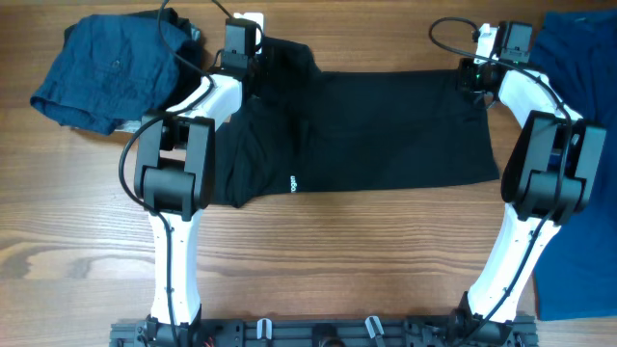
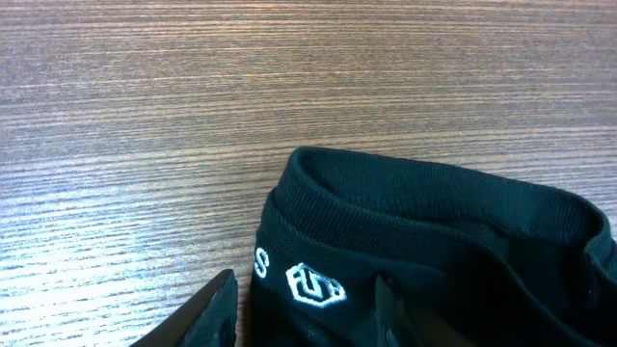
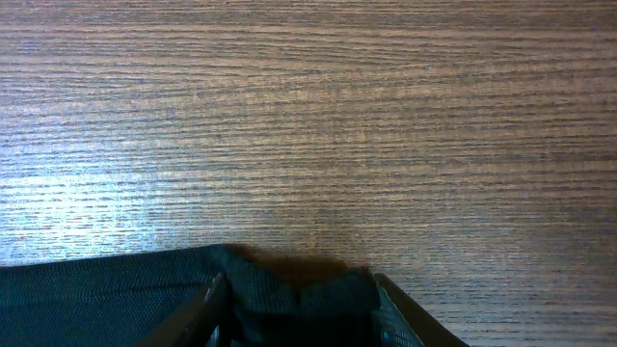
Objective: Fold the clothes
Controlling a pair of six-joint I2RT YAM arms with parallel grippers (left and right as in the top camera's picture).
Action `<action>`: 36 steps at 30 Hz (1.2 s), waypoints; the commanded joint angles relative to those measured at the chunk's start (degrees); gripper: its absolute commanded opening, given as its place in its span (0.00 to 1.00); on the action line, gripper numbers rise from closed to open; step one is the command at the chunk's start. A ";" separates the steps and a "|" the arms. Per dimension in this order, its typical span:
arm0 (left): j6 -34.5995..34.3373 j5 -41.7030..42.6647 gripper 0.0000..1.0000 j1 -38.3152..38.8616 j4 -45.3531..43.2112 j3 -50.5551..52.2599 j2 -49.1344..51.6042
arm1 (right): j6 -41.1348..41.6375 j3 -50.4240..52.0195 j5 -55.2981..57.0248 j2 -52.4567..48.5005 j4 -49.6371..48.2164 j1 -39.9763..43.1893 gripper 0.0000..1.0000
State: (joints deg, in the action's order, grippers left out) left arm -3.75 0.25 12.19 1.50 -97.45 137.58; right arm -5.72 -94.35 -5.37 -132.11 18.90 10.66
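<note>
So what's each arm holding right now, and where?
Neither holds the black shirt yet; both are part open at its far edge: left gripper at the collar, right gripper at the hem.

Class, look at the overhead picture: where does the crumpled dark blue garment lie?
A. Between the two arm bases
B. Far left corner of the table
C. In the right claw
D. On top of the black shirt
B: the dark blue garment lies bunched at the far left, beside the black shirt.

Bare worktop (image 1: 318,251) in front of black shirt (image 1: 386,135); dark blue garment (image 1: 106,67) blocks far-left, royal blue garment (image 1: 578,251) the right.
</note>
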 commanded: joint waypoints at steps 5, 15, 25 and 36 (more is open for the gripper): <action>2.05 -0.79 0.48 0.09 -1.03 -0.17 1.90 | -0.15 0.87 0.61 -2.05 1.70 0.20 0.45; 2.05 -0.76 0.47 0.20 -3.34 -0.17 2.43 | -0.09 0.87 0.59 -2.05 1.64 0.20 0.45; 2.05 -0.81 0.27 0.20 -1.29 -0.39 4.63 | -0.13 0.87 0.59 -2.05 1.57 0.20 0.45; 2.03 -2.73 0.04 0.20 1.42 -0.94 -0.59 | -0.15 0.87 0.57 -2.05 1.07 0.20 0.04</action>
State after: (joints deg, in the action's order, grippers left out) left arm -1.80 -1.06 12.34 1.74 -98.45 139.06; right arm -5.72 -94.35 -6.04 -132.11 18.92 10.50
